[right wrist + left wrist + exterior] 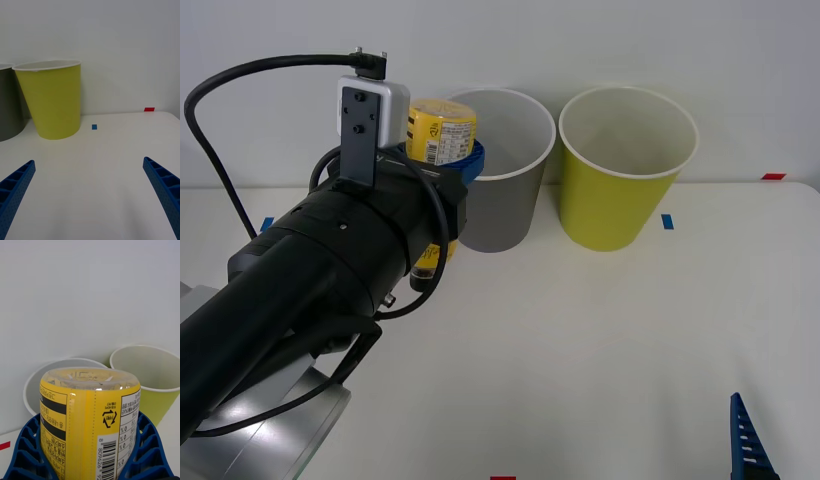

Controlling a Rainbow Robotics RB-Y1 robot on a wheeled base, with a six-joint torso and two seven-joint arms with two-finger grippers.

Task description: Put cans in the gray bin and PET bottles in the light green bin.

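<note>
In the front view, the left end effector (448, 165) is gripping the bottle (442, 131), its blue ribbed fingers closing around the yellow label wrap. The bottle is being held upside down above the desk (580, 340), its clear base upward and its dark cap end peeking out below the black arm, just beside the near left rim of the gray bin (498, 170). The gray bin and the light green bin (625, 168) are standing upright side by side at the far edge of the white desk, both round and tapered with white rims and pale insides; no contents are showing in either. One blue finger of the right end effector (750, 440) is poking in at the lower right corner.

In the right wrist view, the right end effector (90, 187) is hanging open over bare desk, its two ribbed blue fingers spread wide apart. The light green bin (52, 101) is standing ahead, with the gray bin (9, 101) beside it.

In the left wrist view, the bottle (90, 408) is sitting between the blue fingers (26, 444), showing a barcode, a recycling mark and small print. Behind it, the gray bin's (37, 378) and light green bin's (150, 367) open mouths are showing.
</note>
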